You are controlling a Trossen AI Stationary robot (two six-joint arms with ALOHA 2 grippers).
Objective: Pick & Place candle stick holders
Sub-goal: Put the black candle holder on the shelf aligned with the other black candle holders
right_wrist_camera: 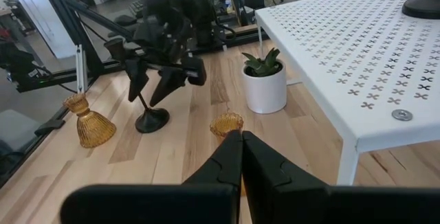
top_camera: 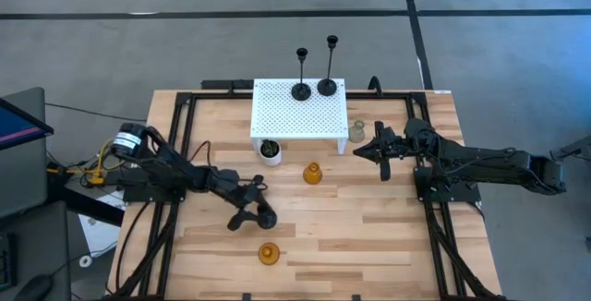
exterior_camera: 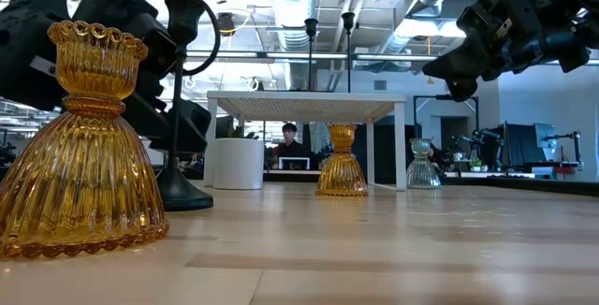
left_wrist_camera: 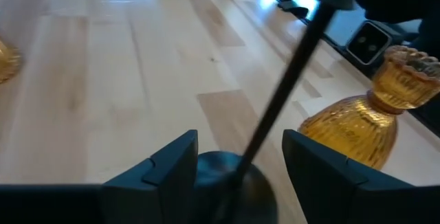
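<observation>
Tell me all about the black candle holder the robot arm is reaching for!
The black candle holder looks like dark metal: a round flat base, a thin stem and a small cup on top. It stands upright on the wooden table, near an amber glass holder. The left pincer is down around it, fingers open either side of the stem, not squeezing it.

- In the left wrist view the black candle holder (left_wrist_camera: 237, 176) loses its base off the picture's edge, between the left gripper (left_wrist_camera: 237, 165) fingers.
- The top of its stem blurs into a dark shape above.
- Beside that holder, an amber glass holder (left_wrist_camera: 8, 60) is large in view, cut only at its edge.
- In the right wrist view the right gripper (right_wrist_camera: 241, 136) hides the foot of another amber holder (right_wrist_camera: 226, 124).
</observation>
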